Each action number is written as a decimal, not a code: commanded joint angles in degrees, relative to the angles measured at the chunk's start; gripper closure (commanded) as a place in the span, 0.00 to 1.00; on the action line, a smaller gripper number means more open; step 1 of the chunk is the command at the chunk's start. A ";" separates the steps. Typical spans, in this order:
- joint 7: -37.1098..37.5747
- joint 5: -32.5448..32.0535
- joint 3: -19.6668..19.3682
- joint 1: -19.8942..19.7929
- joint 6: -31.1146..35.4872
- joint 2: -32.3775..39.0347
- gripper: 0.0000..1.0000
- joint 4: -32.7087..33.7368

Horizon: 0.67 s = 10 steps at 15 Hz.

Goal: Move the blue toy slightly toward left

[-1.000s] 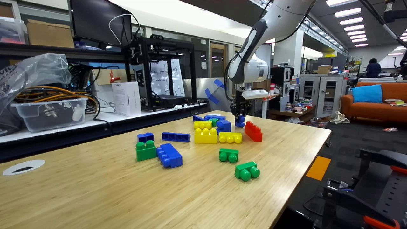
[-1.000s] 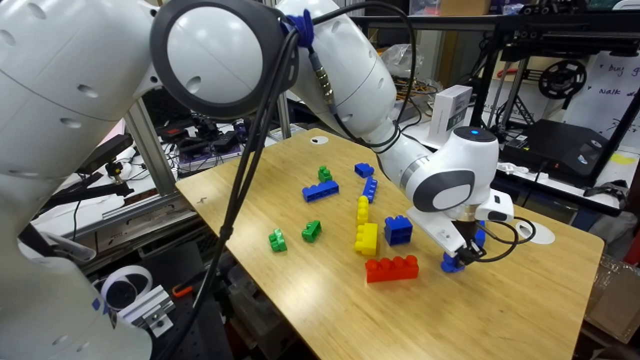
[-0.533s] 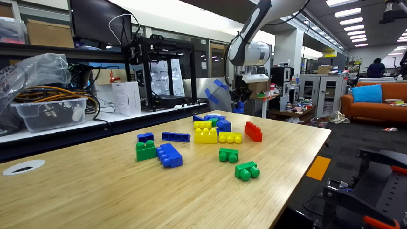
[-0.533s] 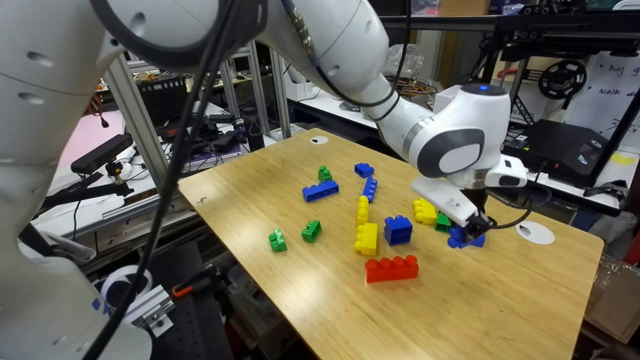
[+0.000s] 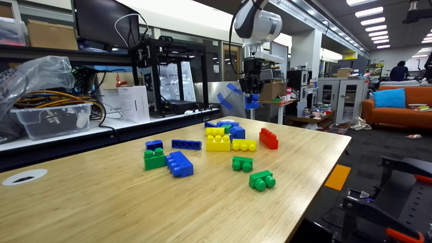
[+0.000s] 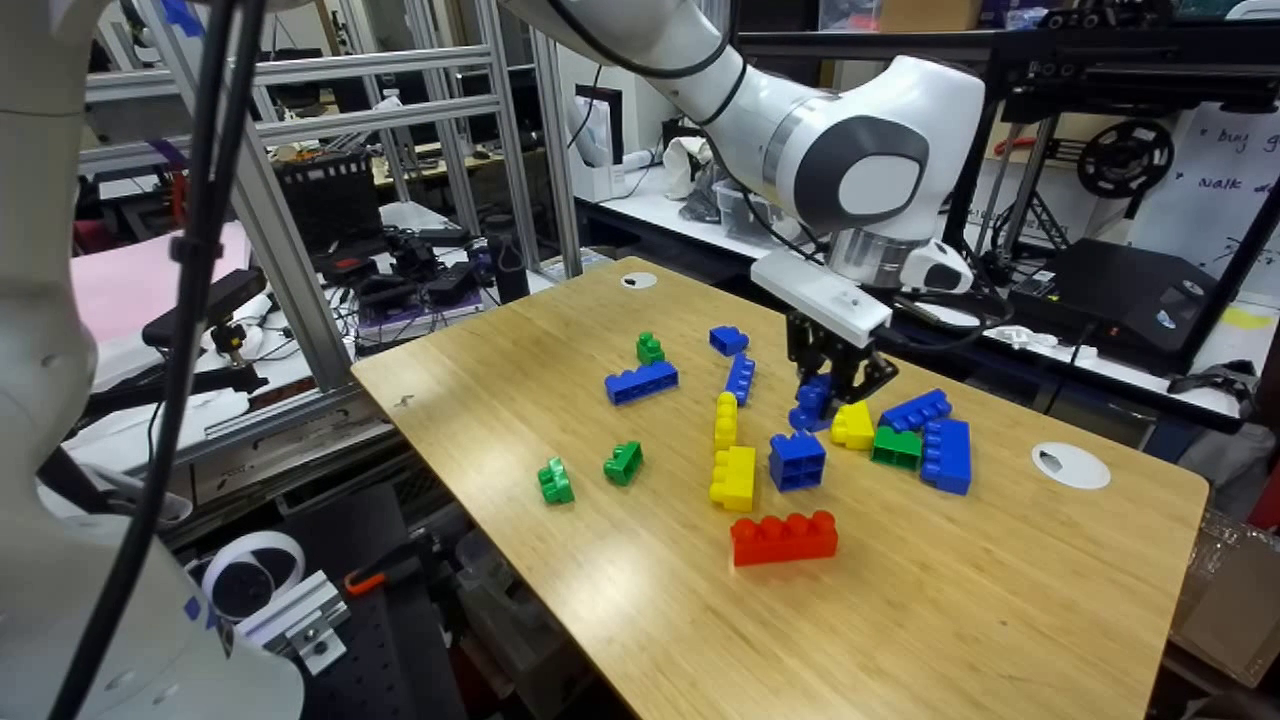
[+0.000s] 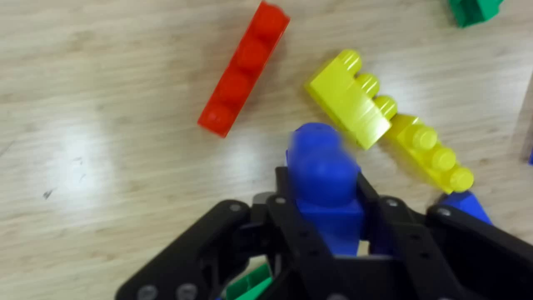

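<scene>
The blue toy, a small brick with rounded studs, is held off the table by my gripper. It shows in both exterior views and large and blurred in the wrist view. My gripper points down with its fingers on either side of the toy; it also shows in an exterior view and in the wrist view. In the wrist view the toy partly hides a second blue brick beneath it. That chunky blue brick stands on the table, with the toy in front of it in that view.
A red brick lies near the chunky blue brick. Yellow bricks lie beside it, another yellow brick behind. A green brick touches a blue brick. More blue and green bricks lie scattered over the wooden table.
My gripper has lifted the blue toy from the table beside the red brick. It has risen and carried the toy past the blue and green bricks, toward the yellow ones.
</scene>
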 commanded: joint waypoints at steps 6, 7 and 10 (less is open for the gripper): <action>1.03 0.75 -0.65 1.23 -15.24 8.11 0.89 8.41; 1.87 1.12 -0.83 0.96 -17.00 10.69 0.89 11.90; 4.88 1.65 -1.40 0.53 -17.86 17.47 0.89 20.35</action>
